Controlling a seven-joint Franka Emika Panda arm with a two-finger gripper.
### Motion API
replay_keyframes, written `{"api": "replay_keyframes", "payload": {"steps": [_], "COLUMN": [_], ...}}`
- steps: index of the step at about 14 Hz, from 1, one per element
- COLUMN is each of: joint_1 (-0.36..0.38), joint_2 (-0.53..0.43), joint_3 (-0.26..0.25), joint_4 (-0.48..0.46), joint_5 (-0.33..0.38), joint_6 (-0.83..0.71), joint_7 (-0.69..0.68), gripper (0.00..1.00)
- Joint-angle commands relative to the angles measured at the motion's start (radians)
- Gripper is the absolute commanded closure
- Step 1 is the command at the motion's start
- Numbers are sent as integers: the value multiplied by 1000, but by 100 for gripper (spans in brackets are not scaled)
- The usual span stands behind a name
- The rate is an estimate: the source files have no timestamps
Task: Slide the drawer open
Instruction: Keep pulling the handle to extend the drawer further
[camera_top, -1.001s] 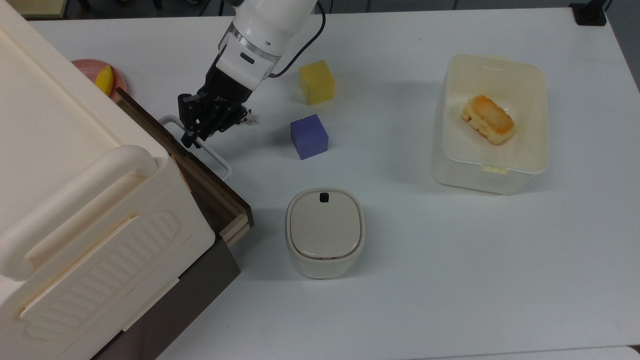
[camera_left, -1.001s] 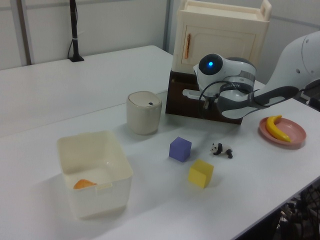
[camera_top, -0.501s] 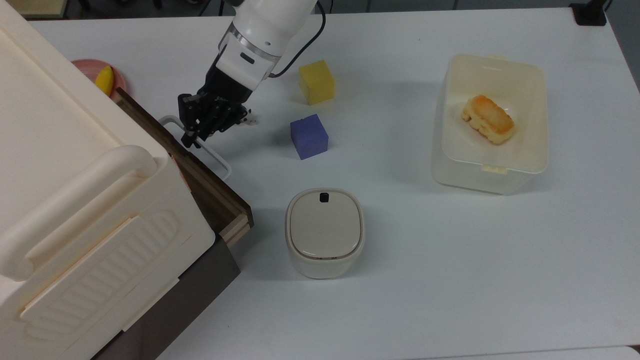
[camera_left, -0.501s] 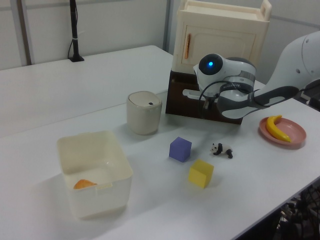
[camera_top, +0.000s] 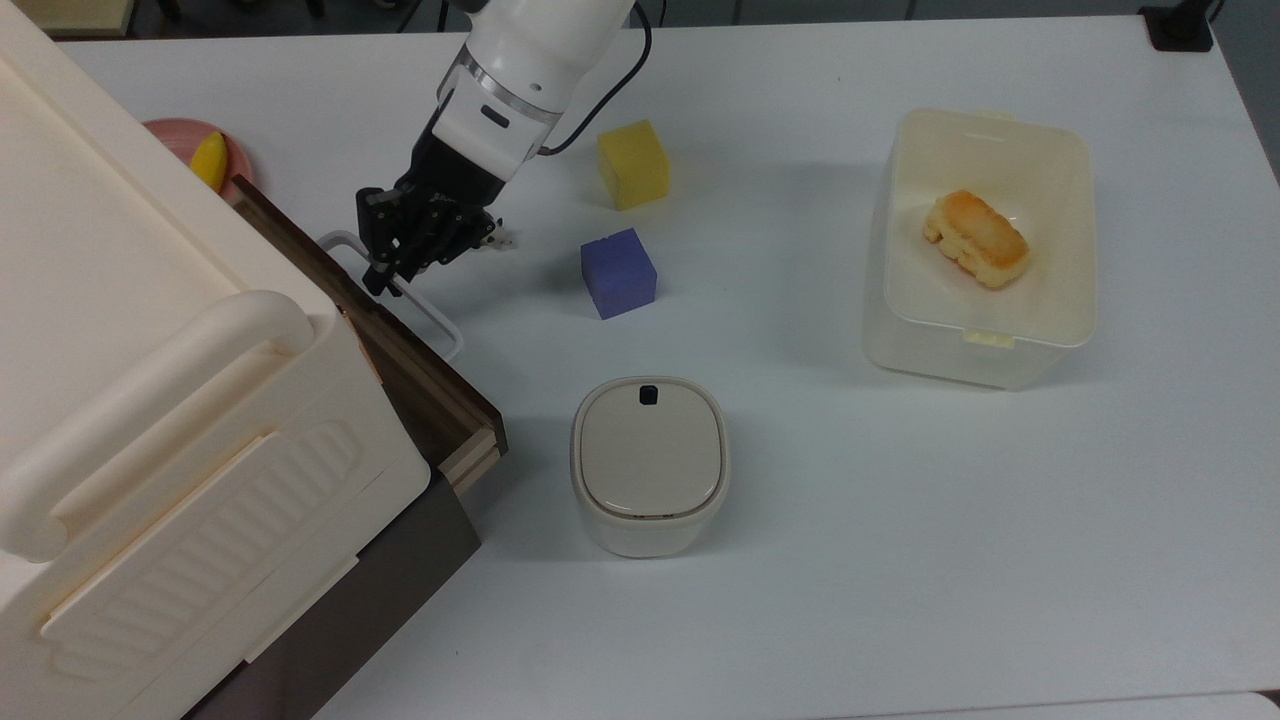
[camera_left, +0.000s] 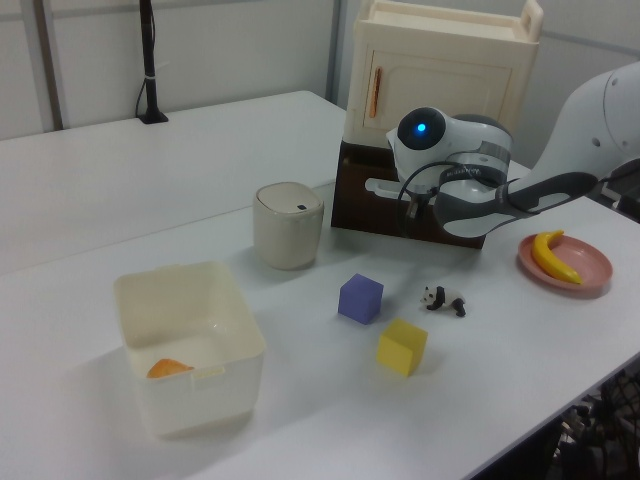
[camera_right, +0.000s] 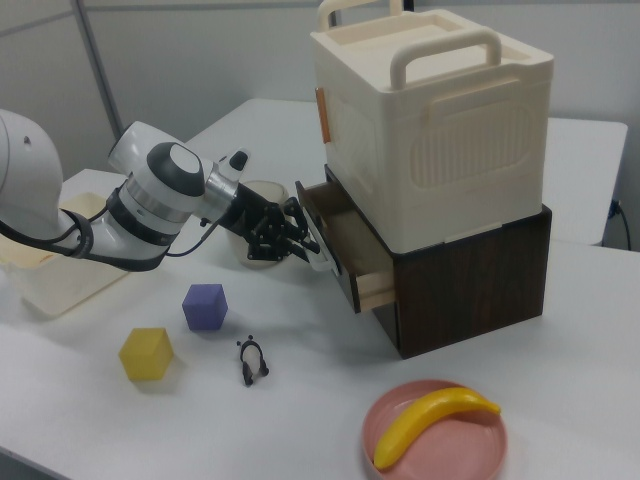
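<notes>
White worktop (camera_top: 900, 560), bearing dark brown wooden cabinet (camera_right: 470, 275), lidded cream plastic canister (camera_top: 648, 465), purple cube (camera_top: 618, 272), yellow cube (camera_top: 633, 163), small panda figurine (camera_right: 251, 360), open cream plastic tub (camera_top: 980, 245), pink plate (camera_right: 435, 432).

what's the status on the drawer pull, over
Claw at the white loop handle. Drawer partly out. Purple cube nearby, off the pull path.

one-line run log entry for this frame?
phase: pull | gripper: at white loop handle | drawer: partly open | path: purple cube nearby
</notes>
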Motion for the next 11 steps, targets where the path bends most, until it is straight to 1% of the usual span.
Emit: {"api": "replay_keyframes", "payload": {"steps": [1, 11], "joint_1": [14, 32], "joint_2": [-30, -59], "joint_3": [-1, 5], "joint_4": [-12, -36], "joint_5": [-12, -9], "joint_6": [8, -7], "joint_7": [28, 49], "gripper": [85, 86]}}
